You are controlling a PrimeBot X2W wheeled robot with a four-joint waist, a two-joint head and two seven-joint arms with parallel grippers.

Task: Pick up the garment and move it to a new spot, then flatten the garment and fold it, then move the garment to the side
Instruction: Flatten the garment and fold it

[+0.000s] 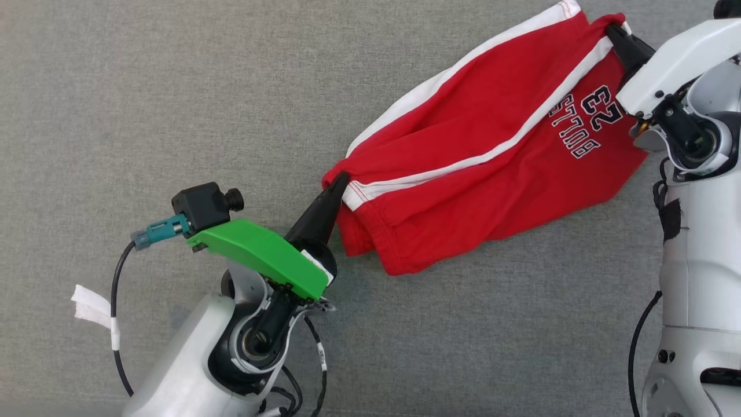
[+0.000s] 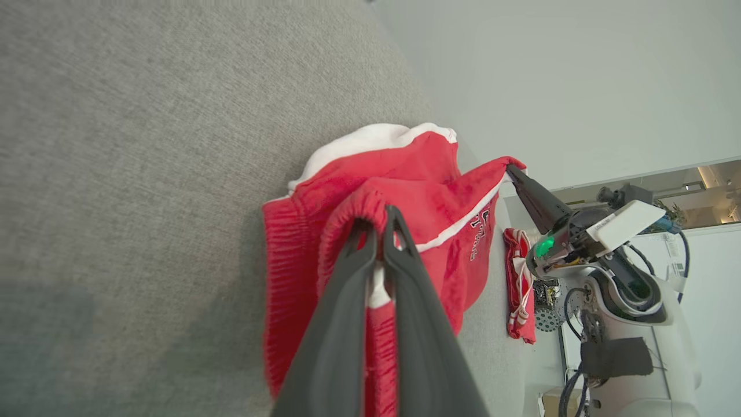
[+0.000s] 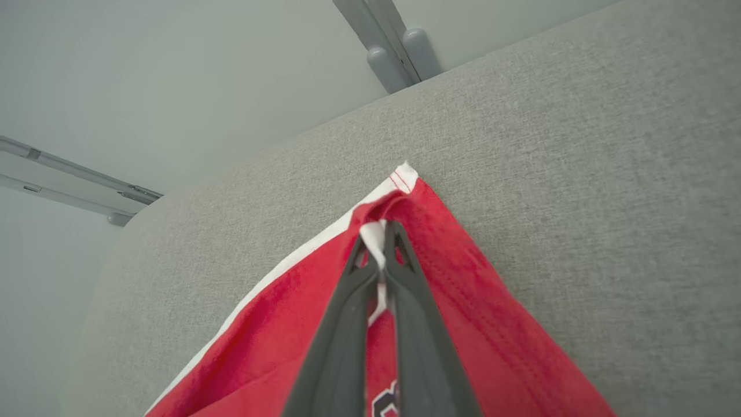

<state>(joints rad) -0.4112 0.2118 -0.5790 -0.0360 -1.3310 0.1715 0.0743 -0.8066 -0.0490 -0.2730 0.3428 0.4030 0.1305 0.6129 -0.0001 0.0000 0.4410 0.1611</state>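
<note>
— Where are the shorts (image 1: 463, 145)?

— The red shorts are strung between the two grippers over the grey fabric surface (image 1: 173, 87), running on a slant in the head view from the middle up to the top right corner. The cloth between the grips sags in loose folds, and a soft shadow lies along its lower edge. I cannot tell whether that lower edge touches the surface.

— What is the left gripper (image 1: 343, 178) doing?

— Its two dark fingers are pressed together on the near end of the shorts. In the left wrist view the ribbed red waistband bunches over the fingertips, with a bit of white cloth caught between them.

— And the right gripper (image 1: 612, 30)?

— It is closed as well, pinching the far end. The right wrist view shows the fingertips clamped on a white strip of cloth just below a corner with red stitching, and red cloth falls away on both sides of the fingers.

— Any markings on the garment?

— A white side stripe (image 1: 463, 160) runs the length of the shorts from one grip to the other, and a second white band follows the upper edge. The dark print "BULLS 23" (image 1: 584, 121) sits near the right gripper and reads upside down in the head view.

— What else is in view?

— A green cover (image 1: 260, 255) on the left wrist, with a small black camera (image 1: 202, 205) just beside it.
</note>
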